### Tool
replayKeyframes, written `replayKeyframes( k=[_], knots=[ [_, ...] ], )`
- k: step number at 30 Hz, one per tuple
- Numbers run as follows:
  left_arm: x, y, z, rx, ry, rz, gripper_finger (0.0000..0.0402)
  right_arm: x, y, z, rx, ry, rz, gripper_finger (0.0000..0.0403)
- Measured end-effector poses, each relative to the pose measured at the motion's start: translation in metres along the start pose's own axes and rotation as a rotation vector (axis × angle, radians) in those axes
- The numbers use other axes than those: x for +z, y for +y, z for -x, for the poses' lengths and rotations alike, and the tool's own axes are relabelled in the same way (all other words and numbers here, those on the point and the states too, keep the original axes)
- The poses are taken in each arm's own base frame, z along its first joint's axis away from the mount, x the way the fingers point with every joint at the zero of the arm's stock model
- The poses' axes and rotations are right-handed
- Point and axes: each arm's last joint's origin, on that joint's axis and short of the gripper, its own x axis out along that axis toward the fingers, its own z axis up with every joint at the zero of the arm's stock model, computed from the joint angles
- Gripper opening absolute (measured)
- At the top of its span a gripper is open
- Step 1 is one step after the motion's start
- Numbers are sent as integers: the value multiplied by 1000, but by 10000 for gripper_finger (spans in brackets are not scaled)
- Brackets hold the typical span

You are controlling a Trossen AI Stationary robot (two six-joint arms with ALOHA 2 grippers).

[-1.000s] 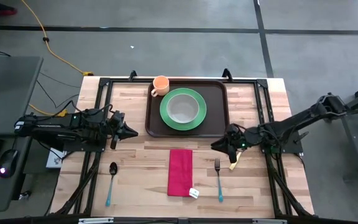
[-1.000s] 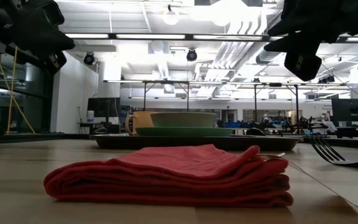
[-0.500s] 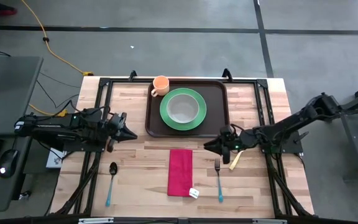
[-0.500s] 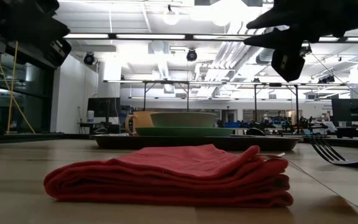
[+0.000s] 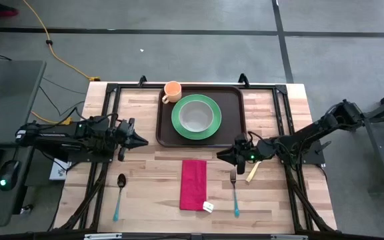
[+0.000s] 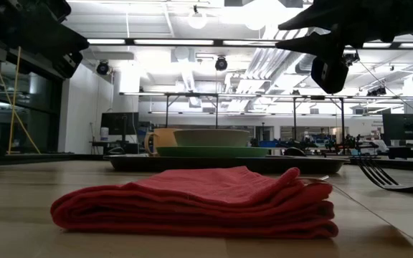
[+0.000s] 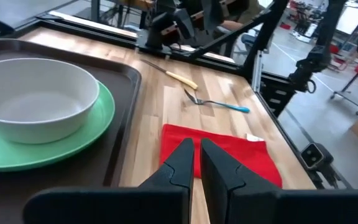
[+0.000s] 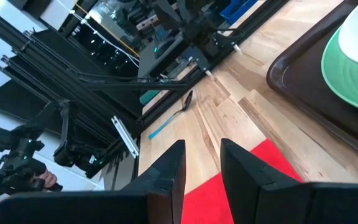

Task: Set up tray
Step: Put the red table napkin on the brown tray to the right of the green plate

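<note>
Found the tray [image 5: 234, 113] flat at the far middle of the wooden table [image 5: 272, 107], carrying a green plate [image 5: 177, 119] with a pale bowl [image 5: 196, 117] on it and an orange cup [image 5: 172, 91] at its far left corner, handle turned outward. Saw a folded red napkin [image 5: 193, 185] on the bare wood nearer the front edge, apart from the tray, with a small white tag [image 5: 208, 207] at its front right corner; could not read any writing on the tag, too small. Noted a fork [image 5: 234, 193] just right of the napkin, a spoon [image 5: 119, 195] with a light blue handle well to its left, and a knife [image 5: 253, 172] with a pale handle lying aslant to the right of the fork. Found the left gripper [image 5: 142, 141] above the table just beside the tray's left edge, pointed toward it, fingers [image 7: 182, 165] drawn together to a thin slit and holding nothing. Found the right gripper [image 5: 220, 155] hanging just in front of the tray's front right corner, above the wood between napkin and fork, fingers [image 8: 169, 168] parted a little with nothing between them. Made out no brand names or legible lettering on anything.
</note>
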Motion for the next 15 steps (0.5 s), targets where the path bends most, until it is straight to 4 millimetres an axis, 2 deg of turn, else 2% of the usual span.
replayKeyframes(
  k=[10,15],
  knots=[
    [-1,1,2,27,-1,7,56,4,6,-3,-1,10,-24,78],
    [1,0,9,28,-42,-18,56,7,11,-7,-58,60,-14,78]
  ],
)
